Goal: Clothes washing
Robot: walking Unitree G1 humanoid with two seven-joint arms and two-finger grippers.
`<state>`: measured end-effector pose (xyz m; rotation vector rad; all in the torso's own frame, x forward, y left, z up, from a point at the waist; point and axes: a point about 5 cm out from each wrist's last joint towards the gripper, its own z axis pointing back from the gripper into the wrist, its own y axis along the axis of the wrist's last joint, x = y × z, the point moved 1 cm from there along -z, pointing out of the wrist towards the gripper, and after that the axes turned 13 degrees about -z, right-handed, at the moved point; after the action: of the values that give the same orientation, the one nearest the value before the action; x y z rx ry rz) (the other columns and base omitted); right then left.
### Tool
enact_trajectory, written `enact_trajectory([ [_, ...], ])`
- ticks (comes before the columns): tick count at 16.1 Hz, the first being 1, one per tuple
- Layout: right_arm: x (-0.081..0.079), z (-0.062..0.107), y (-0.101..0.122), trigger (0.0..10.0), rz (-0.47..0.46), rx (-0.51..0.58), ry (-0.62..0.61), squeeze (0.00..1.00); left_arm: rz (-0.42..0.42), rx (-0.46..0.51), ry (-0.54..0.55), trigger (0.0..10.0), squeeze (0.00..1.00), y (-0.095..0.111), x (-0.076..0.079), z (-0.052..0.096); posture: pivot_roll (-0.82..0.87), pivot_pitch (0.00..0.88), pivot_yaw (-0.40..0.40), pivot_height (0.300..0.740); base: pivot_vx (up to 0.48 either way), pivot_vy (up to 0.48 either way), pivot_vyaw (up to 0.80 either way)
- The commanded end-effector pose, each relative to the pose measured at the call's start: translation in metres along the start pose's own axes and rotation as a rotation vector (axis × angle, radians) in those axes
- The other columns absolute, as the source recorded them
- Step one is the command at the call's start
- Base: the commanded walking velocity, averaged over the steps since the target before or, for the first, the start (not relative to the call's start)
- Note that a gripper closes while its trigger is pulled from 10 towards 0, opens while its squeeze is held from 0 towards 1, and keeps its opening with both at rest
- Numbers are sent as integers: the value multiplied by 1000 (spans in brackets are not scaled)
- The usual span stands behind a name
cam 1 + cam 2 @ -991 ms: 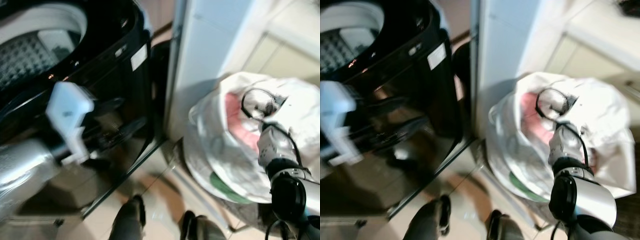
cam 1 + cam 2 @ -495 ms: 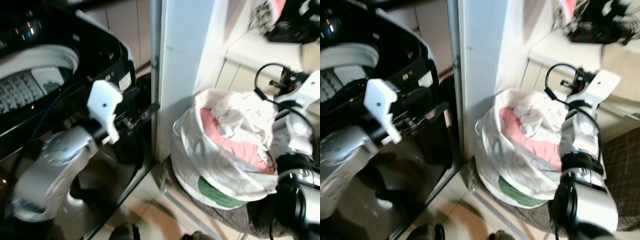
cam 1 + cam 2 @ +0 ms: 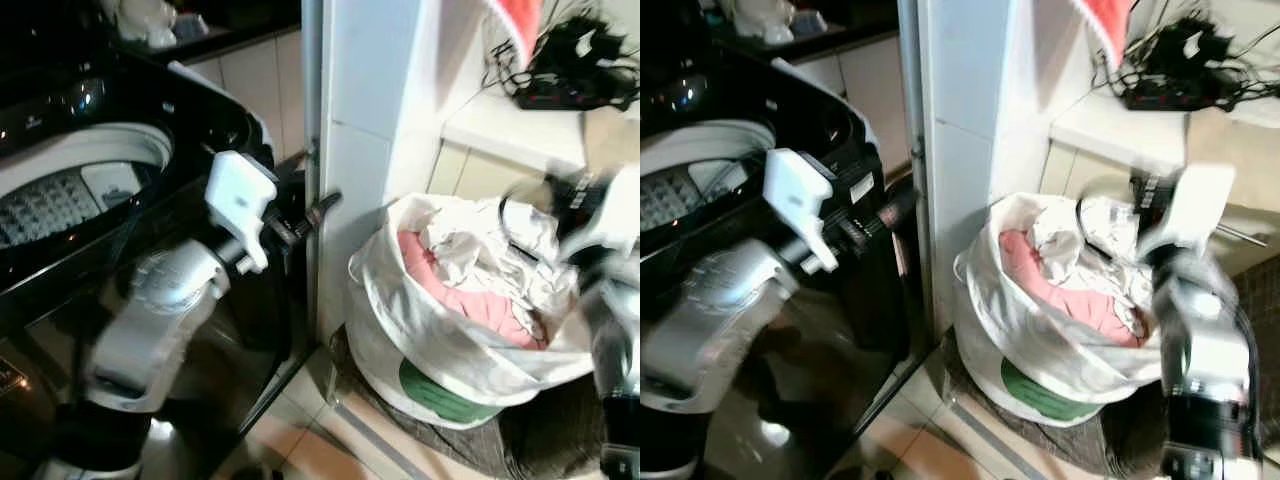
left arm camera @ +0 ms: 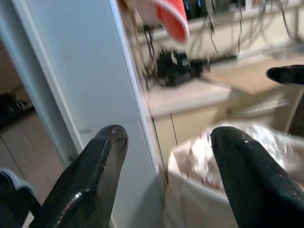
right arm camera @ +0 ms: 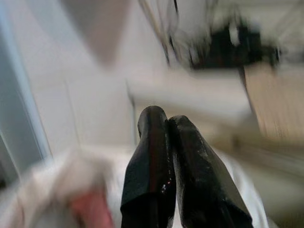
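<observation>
A black top-loading washing machine (image 3: 120, 200) is standing on the robot's left, with its round opening and the perforated drum (image 3: 60, 200) facing upward. A white pillar (image 3: 365, 130) is rising just beside the machine, and on its other side a white laundry bag (image 3: 450, 340) is sitting on dark fabric. The bag is holding the clothes: a pink garment (image 3: 470, 295) is lying inside and crumpled white clothes (image 3: 480, 245) are lying on top of it.

The left arm is reaching forward in front of the washing machine, and the left gripper (image 4: 168, 142) is pointing toward the pillar. Its two black fingers (image 4: 90, 171) are spread wide apart and are holding nothing; between them the bag is showing in the distance.

The right gripper (image 5: 166, 121) is hanging above the right side of the bag. Its fingers are pressed together with nothing between them. The right arm is blurred in the head views.

Behind the bag, a pale shelf (image 3: 520, 125) is carrying a tangle of black cables (image 3: 575, 65), and a red cloth (image 3: 515, 20) is hanging above it.
</observation>
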<state>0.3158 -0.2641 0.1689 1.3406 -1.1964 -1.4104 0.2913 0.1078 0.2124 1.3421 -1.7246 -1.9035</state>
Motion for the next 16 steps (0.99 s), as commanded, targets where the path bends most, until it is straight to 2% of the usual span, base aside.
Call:
enact_trajectory([
  [1,0,1,-7,10000,6,-53,-31,1000,-19,-46,-3,10000,0,-10,4,-1,-106,0,48,740,0,0,0],
  [4,2,3,-19,10000,35,-118,-59,1000,11,-46,33,10000,0,-10,2,-1,-91,0,31,740,0,0,0],
  [6,-6,2,-21,10000,34,-133,-57,1000,115,-125,117,10000,0,-24,1,4,-88,0,27,740,0,0,0],
  [7,-13,6,-24,10000,33,-139,-54,1000,218,-186,194,10000,0,-38,2,10,-91,0,24,740,0,0,0],
  [8,-17,11,-27,10000,32,-144,-51,1000,240,-214,227,10000,0,-44,3,14,-94,0,18,740,0,0,0],
  [9,-21,17,-31,10000,34,-148,-48,1000,220,-232,233,10000,0,-47,4,17,-93,0,13,740,0,0,0],
  [10,-31,33,-38,10000,31,-111,-46,1000,180,-232,250,10000,0,-49,7,22,-90,0,8,740,0,0,0],
  [11,-35,40,-39,10000,17,-87,-46,1000,176,-226,256,10000,0,-48,8,23,-90,0,8,740,0,0,0],
  [12,-40,50,-42,10000,-21,-91,-54,0,171,-224,261,10000,0,-47,8,23,-97,0,13,740,0,0,0],
  [14,-46,57,-45,10000,-44,-103,-49,0,171,-200,282,10000,0,-45,7,23,-102,0,18,740,0,0,0],
  [16,-49,60,-45,10000,-30,-108,-48,0,167,-191,276,10000,0,-45,8,22,-111,0,25,740,283,0,0],
])
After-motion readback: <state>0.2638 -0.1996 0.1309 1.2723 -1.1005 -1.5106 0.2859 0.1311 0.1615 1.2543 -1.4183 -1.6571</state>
